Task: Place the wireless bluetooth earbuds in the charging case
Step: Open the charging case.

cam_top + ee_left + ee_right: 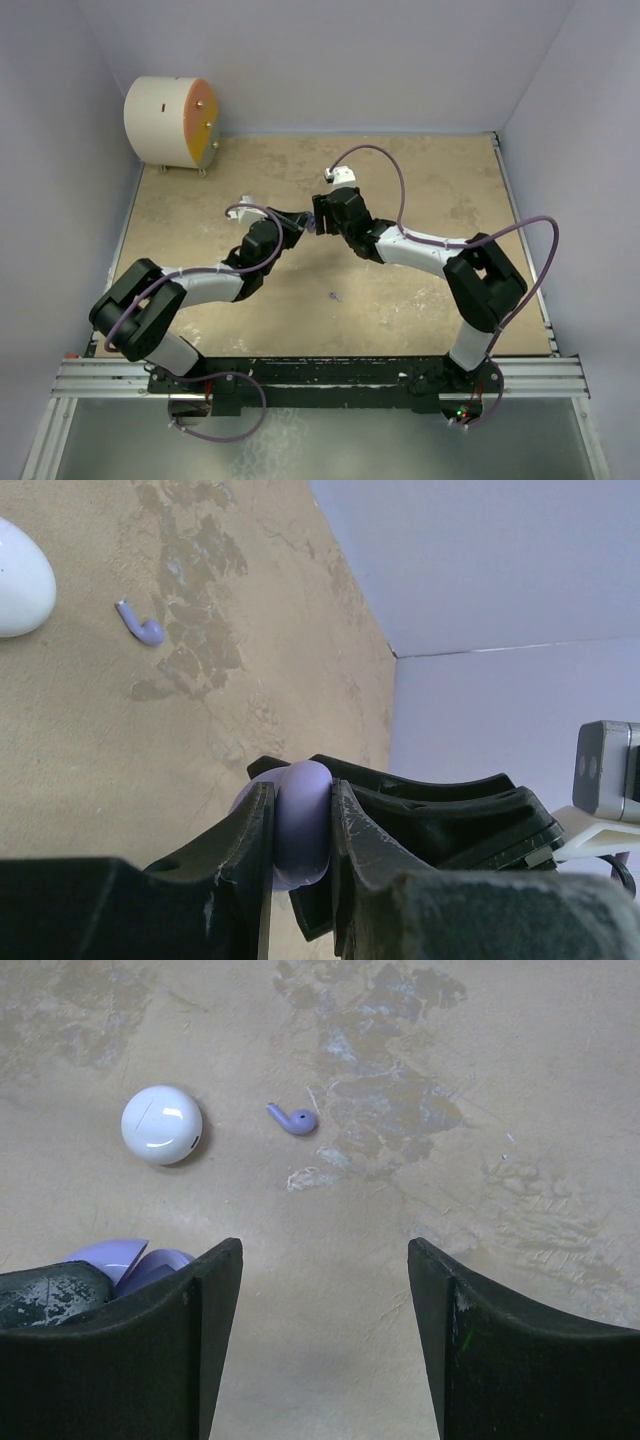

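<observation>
1. Fingers (250,840) of my left gripper (299,792) are clenched on the lilac charging case (300,830), pinching its rounded sides. I judge this is to steady it while the other hand loads it.
2. My right gripper (325,1260) hangs with its jaws spread and nothing between them. It sits nose to nose with the left one, and the case's lilac edge shows just beside its left finger.
3. One lilac earbud (292,1120) lies on the table (520,1080) ahead of my right gripper and a little to its left. A closed white case (160,1125) rests farther left, apart from it. With the jaws wide and this bud the nearest, I judge the right hand is set to fetch it.
4. Much is hidden. The right wrist view hints at two parted lilac shells, but my own finger covers them, so I cannot tell whether the lid is open or a bud is inside. No other earbud is in sight. From overhead my arms cover both cases, and a speck (335,296) on my side of the grippers is too small to name.
</observation>
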`<state>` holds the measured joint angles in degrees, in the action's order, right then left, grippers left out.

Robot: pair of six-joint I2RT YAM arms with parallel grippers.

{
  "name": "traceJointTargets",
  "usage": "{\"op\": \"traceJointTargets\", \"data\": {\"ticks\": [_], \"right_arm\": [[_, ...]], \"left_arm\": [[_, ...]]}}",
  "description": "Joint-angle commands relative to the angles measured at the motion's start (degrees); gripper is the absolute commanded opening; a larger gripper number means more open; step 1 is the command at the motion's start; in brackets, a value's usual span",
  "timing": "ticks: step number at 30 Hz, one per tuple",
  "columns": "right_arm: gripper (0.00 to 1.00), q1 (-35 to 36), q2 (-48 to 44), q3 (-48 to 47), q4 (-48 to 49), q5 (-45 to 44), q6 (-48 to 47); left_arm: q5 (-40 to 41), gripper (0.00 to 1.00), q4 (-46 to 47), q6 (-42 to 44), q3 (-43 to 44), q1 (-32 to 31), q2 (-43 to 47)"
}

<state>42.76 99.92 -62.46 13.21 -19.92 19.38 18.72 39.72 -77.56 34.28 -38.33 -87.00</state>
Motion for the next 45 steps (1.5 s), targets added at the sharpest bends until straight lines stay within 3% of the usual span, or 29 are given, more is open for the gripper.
{"op": "traceJointTargets", "data": {"ticks": [1,12,45], "right_arm": [[0.70,2.0,0.4,-4.0,6.1,7.7,2.8],[0.70,1.9,0.5,-3.8,8.8,8.7,4.2],[0.70,-0.3,-1.2,-2.8,14.0,12.6,6.2]], "left_arm": [[-4.7,0.00,12.1,-4.0,-0.7,-1.4,-0.2],[-5.0,0.00,24.0,-7.6,-4.8,-1.5,-2.7],[-7.6,0.00,43.6,-12.2,-7.6,-1.9,-11.3]]}}
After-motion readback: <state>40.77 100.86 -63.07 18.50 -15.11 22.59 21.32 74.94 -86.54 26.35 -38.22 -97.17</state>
